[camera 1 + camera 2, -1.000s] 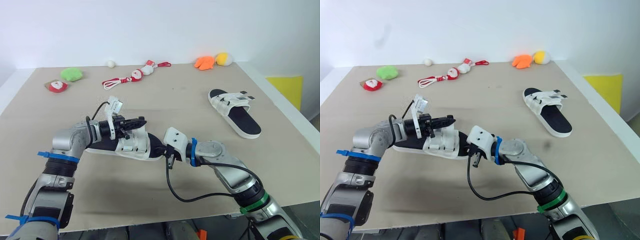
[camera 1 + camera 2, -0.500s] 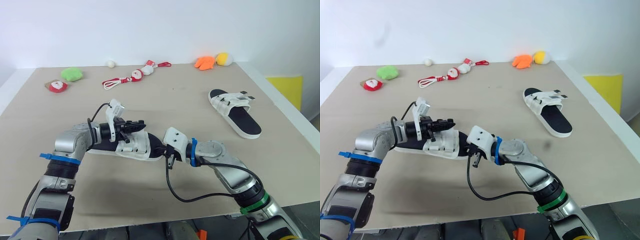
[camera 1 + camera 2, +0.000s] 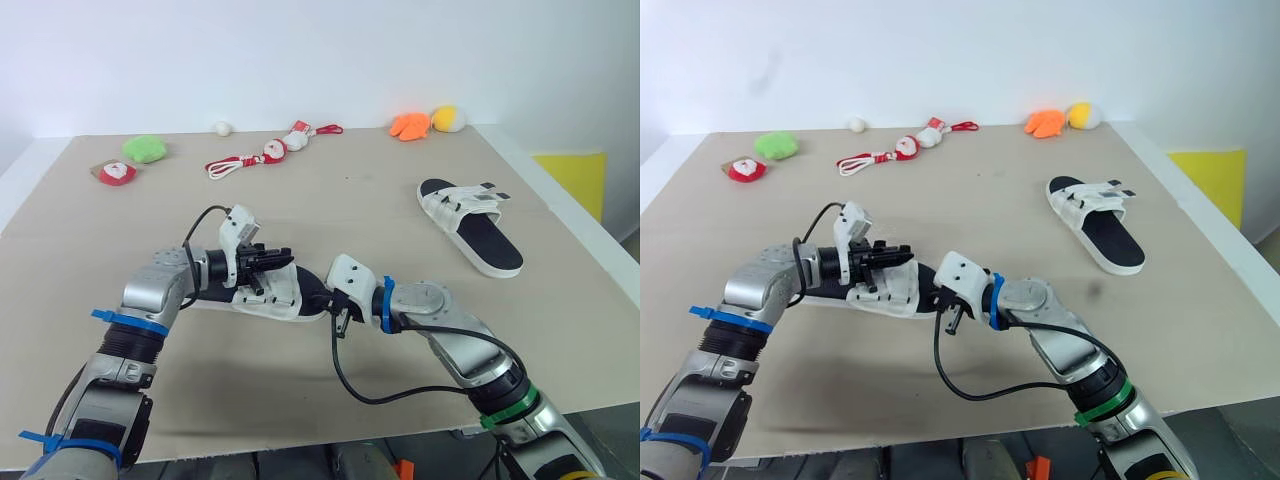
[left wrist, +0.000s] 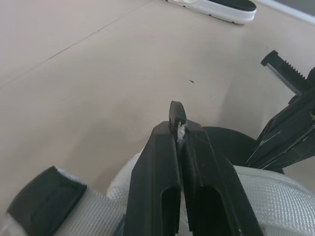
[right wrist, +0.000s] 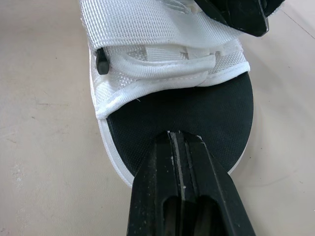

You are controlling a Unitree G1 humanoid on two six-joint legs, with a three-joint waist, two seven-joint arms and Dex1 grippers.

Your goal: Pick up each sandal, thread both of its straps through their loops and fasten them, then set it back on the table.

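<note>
While both my arms are bent in over the near sandal [image 3: 268, 292], which sits flat on the tabletop [image 3: 380, 200] around the middle of the front half, it's pretty crowded down there. It lies roughly crosswise, with its white strapped end between my two wrists.

My left gripper [image 4: 178, 125] hangs right over the white webbing straps [image 5: 147, 24], fingers pressed together. There's a tiny white fleck pinched at the very tips (can't tell if that's actually a bit of strap or just fuzz).

My right gripper [image 5: 181, 135] comes in from the sandal's other end. Its fingers are closed flat against each other too, nothing between them as far as I can see, and the tips sit at the black footbed [image 5: 197, 113], close to the sole's rounded rim. From that wrist the nearer strap looks like a loose arch over the footbed, with a wider band behind it.

The second sandal [image 3: 468, 224] is well apart, over by the right edge of the tabletop, sole down, with strap ends poking out to the side.

Along the far edge there's a row of toys: a green plush [image 3: 144, 148] and a red-and-white one [image 3: 115, 172] toward the far left corner, a white ball [image 3: 221, 127], a red cord with little figures [image 3: 268, 152], then an orange plush [image 3: 409, 125] and a yellow plush [image 3: 445, 118] near the far right corner.
</note>
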